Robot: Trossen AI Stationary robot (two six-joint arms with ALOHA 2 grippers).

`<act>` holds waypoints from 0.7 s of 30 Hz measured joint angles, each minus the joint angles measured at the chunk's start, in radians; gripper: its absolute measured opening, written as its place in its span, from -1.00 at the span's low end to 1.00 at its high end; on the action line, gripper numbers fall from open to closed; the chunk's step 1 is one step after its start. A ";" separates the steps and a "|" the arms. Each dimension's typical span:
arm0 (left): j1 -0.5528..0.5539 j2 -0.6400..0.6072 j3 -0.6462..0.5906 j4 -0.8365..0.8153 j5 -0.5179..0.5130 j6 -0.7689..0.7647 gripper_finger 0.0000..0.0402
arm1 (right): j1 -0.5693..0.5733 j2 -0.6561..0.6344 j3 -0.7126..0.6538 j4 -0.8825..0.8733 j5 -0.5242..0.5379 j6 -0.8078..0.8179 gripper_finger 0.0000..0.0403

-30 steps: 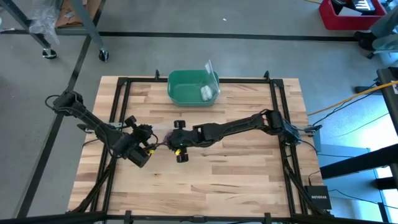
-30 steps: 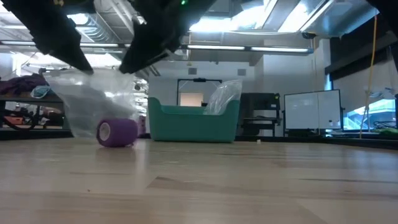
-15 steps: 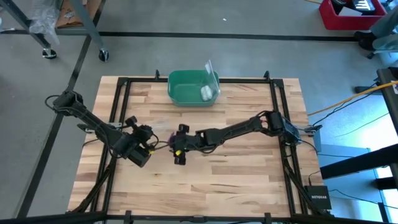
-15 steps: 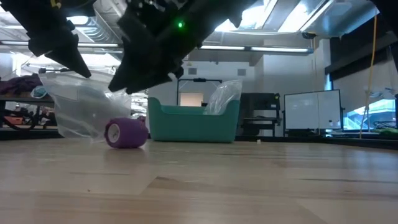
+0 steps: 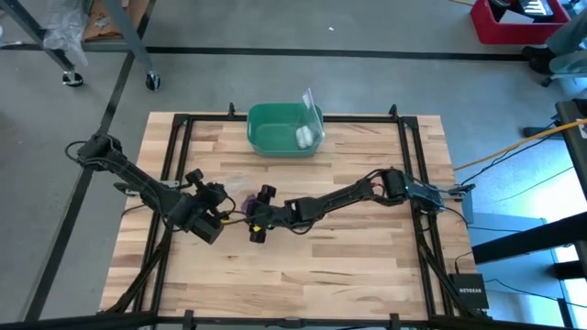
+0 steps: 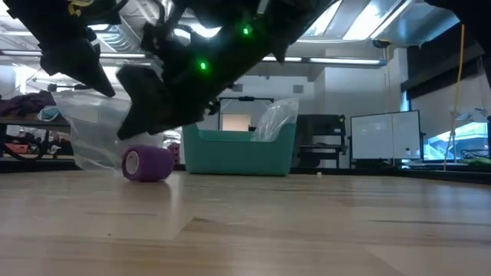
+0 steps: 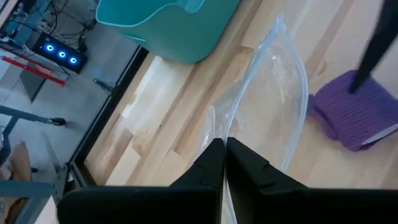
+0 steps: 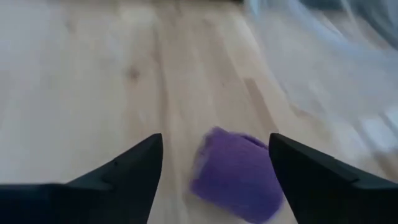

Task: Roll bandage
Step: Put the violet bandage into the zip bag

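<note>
While lying on its side on the table (image 5: 348, 247), bandage (image 6: 148, 163): compact purple roll, loose, just beside clear plastic bag (image 7: 273, 118). Right gripper (image 8: 214, 165): fingers spread wide, straddling the roll without touching, poised just above it. Left gripper (image 7: 224, 155): pinched tight on bag's edge, bag lifted off table. Green bin (image 5: 285, 129): at far edge, well apart, holding small white roll (image 5: 303, 137).

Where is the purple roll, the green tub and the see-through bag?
purple roll (image 6: 147, 164), low view, its side.
green tub (image 6: 238, 153), low view, its front wall.
see-through bag (image 7: 277, 99), left wrist view, its clear film.
</note>
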 joint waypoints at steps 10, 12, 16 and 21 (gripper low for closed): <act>-0.002 0.000 0.001 0.079 0.006 0.057 -0.96 | 0.003 0.011 0.002 -0.004 0.030 -0.024 0.34; -0.002 0.000 0.001 0.076 0.012 0.057 -0.96 | 0.008 0.013 0.002 -0.060 0.047 -0.031 0.33; -0.002 0.000 0.001 0.079 0.012 0.054 -0.96 | 0.013 0.014 0.002 -0.138 0.081 -0.040 0.29; -0.002 0.000 0.001 0.078 0.012 0.055 -0.96 | 0.013 0.014 0.001 -0.148 0.128 -0.060 0.25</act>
